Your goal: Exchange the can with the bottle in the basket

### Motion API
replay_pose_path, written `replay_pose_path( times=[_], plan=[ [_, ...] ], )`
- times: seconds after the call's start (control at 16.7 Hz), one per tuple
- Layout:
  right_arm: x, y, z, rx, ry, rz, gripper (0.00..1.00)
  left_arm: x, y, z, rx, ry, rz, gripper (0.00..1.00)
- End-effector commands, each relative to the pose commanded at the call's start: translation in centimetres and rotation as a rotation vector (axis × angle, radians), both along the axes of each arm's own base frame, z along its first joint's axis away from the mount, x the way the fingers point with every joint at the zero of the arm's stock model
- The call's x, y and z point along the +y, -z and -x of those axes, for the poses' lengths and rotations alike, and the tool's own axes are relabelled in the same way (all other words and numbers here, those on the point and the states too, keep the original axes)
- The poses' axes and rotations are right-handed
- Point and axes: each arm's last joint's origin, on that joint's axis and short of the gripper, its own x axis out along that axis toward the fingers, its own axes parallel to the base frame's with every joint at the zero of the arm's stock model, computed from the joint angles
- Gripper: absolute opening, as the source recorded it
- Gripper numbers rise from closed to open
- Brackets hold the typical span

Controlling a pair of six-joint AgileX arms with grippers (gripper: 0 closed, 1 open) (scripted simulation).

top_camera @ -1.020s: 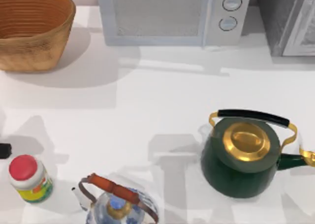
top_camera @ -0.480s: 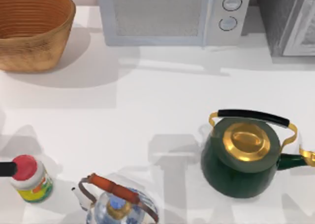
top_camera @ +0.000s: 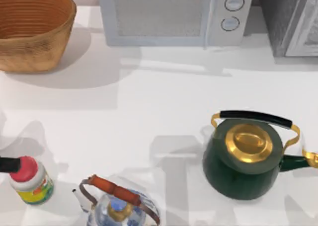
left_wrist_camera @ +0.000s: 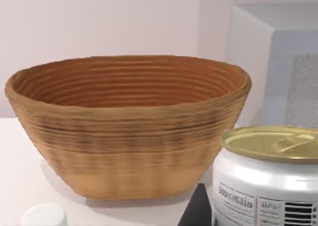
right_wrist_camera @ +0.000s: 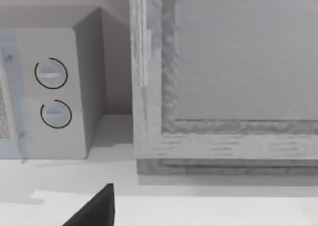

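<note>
White table (top_camera: 164, 107), soft grey shadows across it. Pale microwave (top_camera: 171, 15) at back centre, mesh door, two round dials at its right. Grey panelled cabinet (top_camera: 290, 20) at back right, just beside microwave. Plain pinkish-white wall (left_wrist_camera: 99, 22) behind. Even, diffuse light from above.

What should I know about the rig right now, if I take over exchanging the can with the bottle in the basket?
Left end effector: at the table's left edge, by the red-capped jar; state unclear.
Right end effector: parked, facing mainly the grey cabinet; state unclear.
The can sits close to the left wrist camera, outside the basket at the table's far left.
The white cap nearby may be the bottle's; unsure.
Done: nothing confirmed. Left: probably the can into the basket.
</note>
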Motion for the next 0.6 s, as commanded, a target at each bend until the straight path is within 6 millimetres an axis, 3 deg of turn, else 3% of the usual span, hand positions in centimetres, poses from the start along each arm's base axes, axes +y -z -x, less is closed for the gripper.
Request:
replay_pose_path(
  times=[0.3,0.6],
  plan=[
    [0.0,0.0,0.0,0.000,0.000,0.000,1.00,-1.3,-3.7,-3.0,0.012,0.218,0.006,0.00],
    [0.0,0.0,0.0,0.000,0.000,0.000,1.00,-4.1,-6.4,-9.7,0.020,0.514,0.016,0.00]
  ],
)
